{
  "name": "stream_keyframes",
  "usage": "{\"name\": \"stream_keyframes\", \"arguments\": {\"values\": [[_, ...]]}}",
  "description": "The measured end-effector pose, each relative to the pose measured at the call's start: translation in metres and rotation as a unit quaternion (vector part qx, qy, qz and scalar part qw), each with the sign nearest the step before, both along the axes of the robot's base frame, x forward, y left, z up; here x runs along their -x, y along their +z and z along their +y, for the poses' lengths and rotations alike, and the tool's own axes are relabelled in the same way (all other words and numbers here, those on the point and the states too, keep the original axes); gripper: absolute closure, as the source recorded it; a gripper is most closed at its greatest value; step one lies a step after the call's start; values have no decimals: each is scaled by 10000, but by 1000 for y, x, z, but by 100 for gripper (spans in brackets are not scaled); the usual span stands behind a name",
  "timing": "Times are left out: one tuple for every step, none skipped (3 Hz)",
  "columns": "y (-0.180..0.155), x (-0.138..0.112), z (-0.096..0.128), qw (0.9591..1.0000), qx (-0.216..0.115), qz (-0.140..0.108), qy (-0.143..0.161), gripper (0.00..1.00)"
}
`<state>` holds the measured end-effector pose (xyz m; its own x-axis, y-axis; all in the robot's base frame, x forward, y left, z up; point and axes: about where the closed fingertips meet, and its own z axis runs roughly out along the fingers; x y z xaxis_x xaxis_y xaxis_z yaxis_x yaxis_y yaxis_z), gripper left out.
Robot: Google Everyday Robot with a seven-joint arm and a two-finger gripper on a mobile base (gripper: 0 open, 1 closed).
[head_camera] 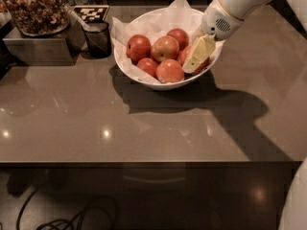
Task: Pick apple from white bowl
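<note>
Gripper sits low in the right side of the bowl, its pale yellow end laid across the apple there. Whether it is open or closed on the fruit I cannot tell, since the contact is mostly hidden. The apple lies in the bowl near the right rim, close against its neighbours, with 5 other apples packed to its left and front.

The step in hand looks like lowering the gripper around the apple. To do it well, the grip should centre on the apple's widest part, not its shoulder, or the smooth round fruit may squirt out. The lift should go straight up — a sideways drag could snag the paper lining or nudge the front apple over the low rim onto the table.
</note>
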<state>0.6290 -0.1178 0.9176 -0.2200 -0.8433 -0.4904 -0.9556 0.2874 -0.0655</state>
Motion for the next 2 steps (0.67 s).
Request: {"name": "stream_keyframes", "arguments": {"values": [[-8, -5, -4, 10000, -26, 20, -93, 29], [-15, -7, -10, 9997, -44, 60, -217, 30]]}}
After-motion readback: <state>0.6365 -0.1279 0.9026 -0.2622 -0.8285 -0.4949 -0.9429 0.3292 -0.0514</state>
